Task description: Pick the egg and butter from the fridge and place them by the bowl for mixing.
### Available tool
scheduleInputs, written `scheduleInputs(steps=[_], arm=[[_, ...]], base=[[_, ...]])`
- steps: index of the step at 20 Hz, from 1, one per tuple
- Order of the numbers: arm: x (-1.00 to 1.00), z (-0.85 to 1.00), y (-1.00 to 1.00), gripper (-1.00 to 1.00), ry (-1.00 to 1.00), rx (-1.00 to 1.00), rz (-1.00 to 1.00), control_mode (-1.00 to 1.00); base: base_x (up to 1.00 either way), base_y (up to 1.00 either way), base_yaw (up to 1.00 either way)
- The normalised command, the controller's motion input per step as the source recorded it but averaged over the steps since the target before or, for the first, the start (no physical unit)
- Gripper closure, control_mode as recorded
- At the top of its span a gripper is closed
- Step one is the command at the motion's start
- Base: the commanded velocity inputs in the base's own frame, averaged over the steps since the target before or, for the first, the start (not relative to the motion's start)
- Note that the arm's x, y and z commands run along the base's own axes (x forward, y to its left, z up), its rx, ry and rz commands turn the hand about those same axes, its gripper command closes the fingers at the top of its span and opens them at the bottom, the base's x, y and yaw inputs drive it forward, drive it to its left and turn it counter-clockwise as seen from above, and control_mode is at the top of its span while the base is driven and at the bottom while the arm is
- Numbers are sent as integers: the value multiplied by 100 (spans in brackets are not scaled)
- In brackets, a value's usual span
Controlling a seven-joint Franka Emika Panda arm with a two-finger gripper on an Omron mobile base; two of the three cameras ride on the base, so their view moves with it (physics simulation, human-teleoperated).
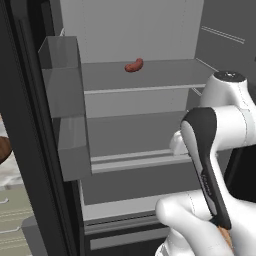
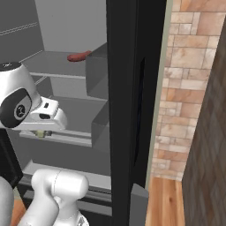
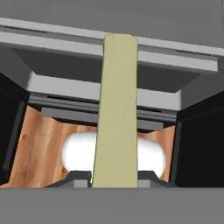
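Butter (image 3: 116, 113) runs as a long pale yellow stick up from the tool (image 3: 114, 183), gripped at its lower end with the fingers closed on it, in the hand view. Beyond it lie the grey shelf edges of the fridge (image 1: 145, 130) and wood floor (image 3: 41, 144). A red sausage (image 1: 134, 65) sits on the upper shelf, toward 12 o'clock from the arm

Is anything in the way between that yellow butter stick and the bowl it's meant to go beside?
Yes, probably. The butter sits in the gripper inside the fridge, and the open door with its bins stands to the left, between it and the brown bowl beyond.
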Motion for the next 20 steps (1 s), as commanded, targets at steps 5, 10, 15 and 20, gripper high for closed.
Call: scheduleInputs(steps=[5,10,15,20], arm=[[-14,-36,0,100,0,2,-17,-100],[10,-17,0,100,0,10,-5,-100],[1,-11,0,100,-1,1,0,-100],[0,0,0,100,0,0,0,-100]], base=[[0,0,0],[0,0,0],[0,0,0],[0,0,0]])
